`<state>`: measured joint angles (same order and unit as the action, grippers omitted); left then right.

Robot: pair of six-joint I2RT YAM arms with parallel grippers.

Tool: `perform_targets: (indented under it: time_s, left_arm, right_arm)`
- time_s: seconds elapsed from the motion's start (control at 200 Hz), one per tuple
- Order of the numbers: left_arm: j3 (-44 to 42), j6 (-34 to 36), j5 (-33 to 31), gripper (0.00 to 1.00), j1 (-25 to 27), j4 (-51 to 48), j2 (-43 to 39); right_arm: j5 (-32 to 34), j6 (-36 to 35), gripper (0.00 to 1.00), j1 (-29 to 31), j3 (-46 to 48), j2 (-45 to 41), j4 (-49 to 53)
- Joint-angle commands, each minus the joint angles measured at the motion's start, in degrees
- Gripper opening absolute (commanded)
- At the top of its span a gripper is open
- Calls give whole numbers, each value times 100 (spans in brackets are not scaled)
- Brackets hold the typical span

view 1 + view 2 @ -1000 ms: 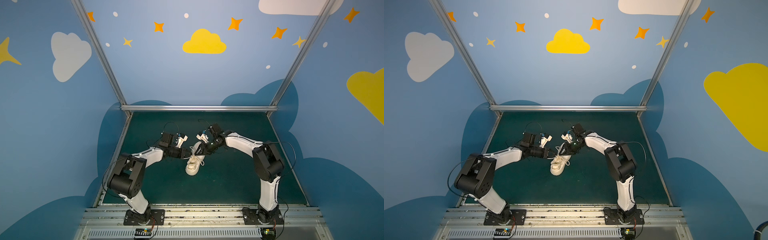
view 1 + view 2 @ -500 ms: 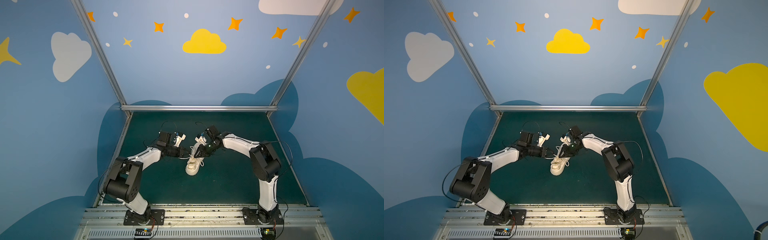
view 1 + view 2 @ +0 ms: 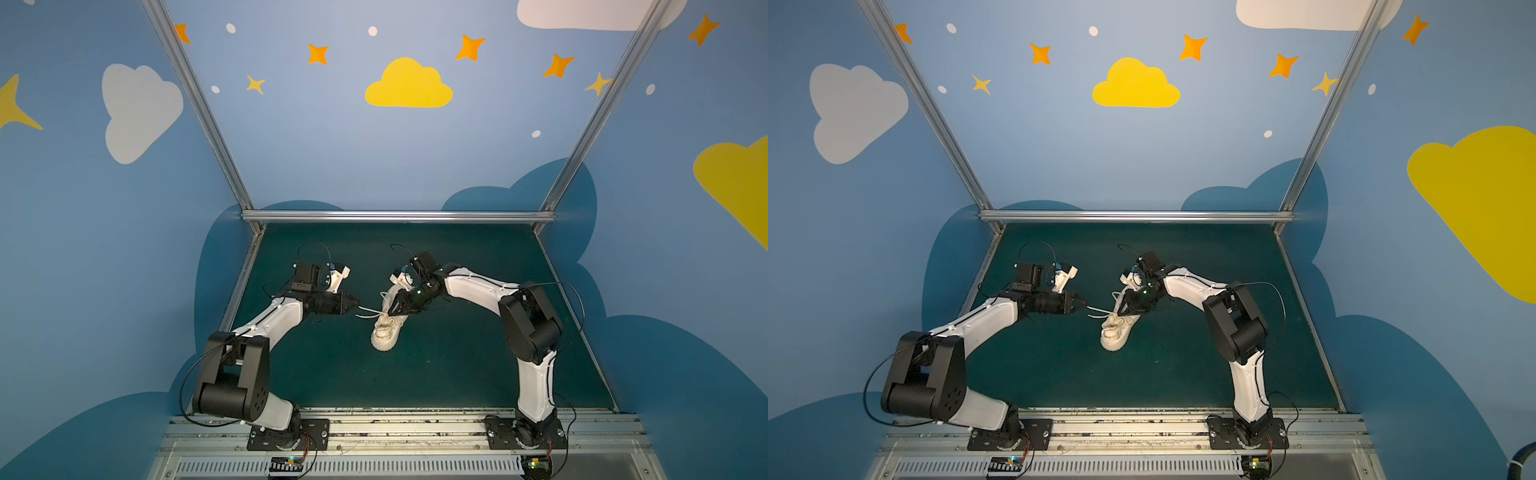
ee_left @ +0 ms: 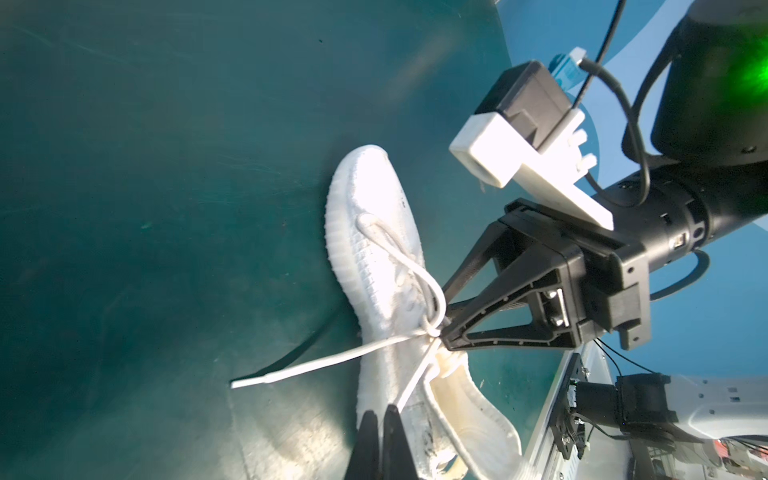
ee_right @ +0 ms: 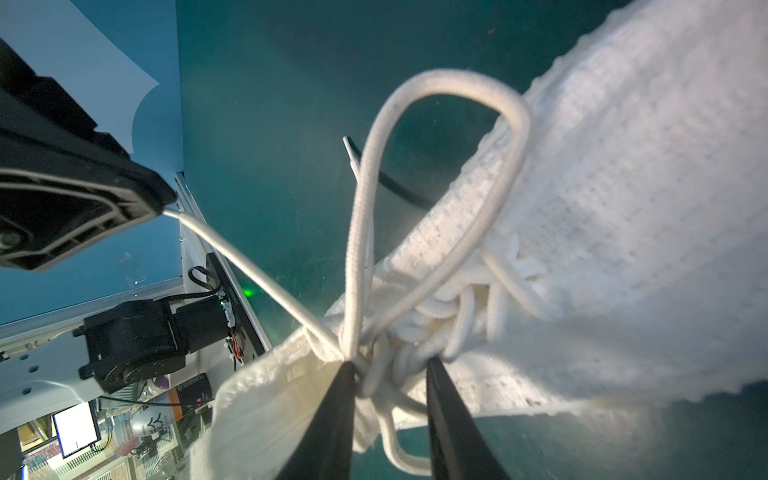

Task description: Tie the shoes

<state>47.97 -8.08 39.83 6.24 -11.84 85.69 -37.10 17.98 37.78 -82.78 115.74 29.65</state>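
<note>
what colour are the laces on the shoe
Cream-white, matching the knit shoe. The laces show best in the right wrist view.

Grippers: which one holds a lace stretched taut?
The left gripper, shut on the taut lace; the right gripper only straddles the knot, jaws apart.

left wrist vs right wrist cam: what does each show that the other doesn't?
Left wrist only: the sneaker nearly whole, toe included, and the right hand from outside, at the knot.
Right wrist only: the right hand's fingertips apart, straddling the knot; the left hand from outside.
Both: the lace loop, the strand pinched in the shut left hand, the loose lace tip.
</note>
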Motion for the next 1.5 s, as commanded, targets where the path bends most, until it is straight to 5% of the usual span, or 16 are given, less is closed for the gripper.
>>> perform_targets:
  time_s: [0.0, 0.31, 0.375, 0.481, 0.706, 1.061, 1.492]
  left_arm:
    - [-61, 179, -137, 3, -67, -269, -92]
    - [-95, 9, 23, 4, -68, -45, 94]
    - [-153, -104, 114, 23, 12, 145, 132]
    - [-118, -159, 78, 37, 101, 221, 102]
    - [267, -80, -55, 56, 347, 28, 166]
    - [1100, 58, -687, 62, 1303, 51, 1269]
    - [1722, -101, -1057, 62, 1584, 257, 2071]
  right_arm:
    - [90, -31, 30, 28, -165, 42, 155]
    - [-36, -77, 32, 36, -203, 53, 203]
    - [-100, -67, 35, 28, -178, 12, 150]
    - [-201, 1, 39, 11, -61, -119, 8]
    - [-231, 127, 42, -150, 243, -460, -182]
    - [-80, -21, 39, -768, 1064, -1221, -164]
    - [-120, -145, 33, -869, 1256, -1280, -113]
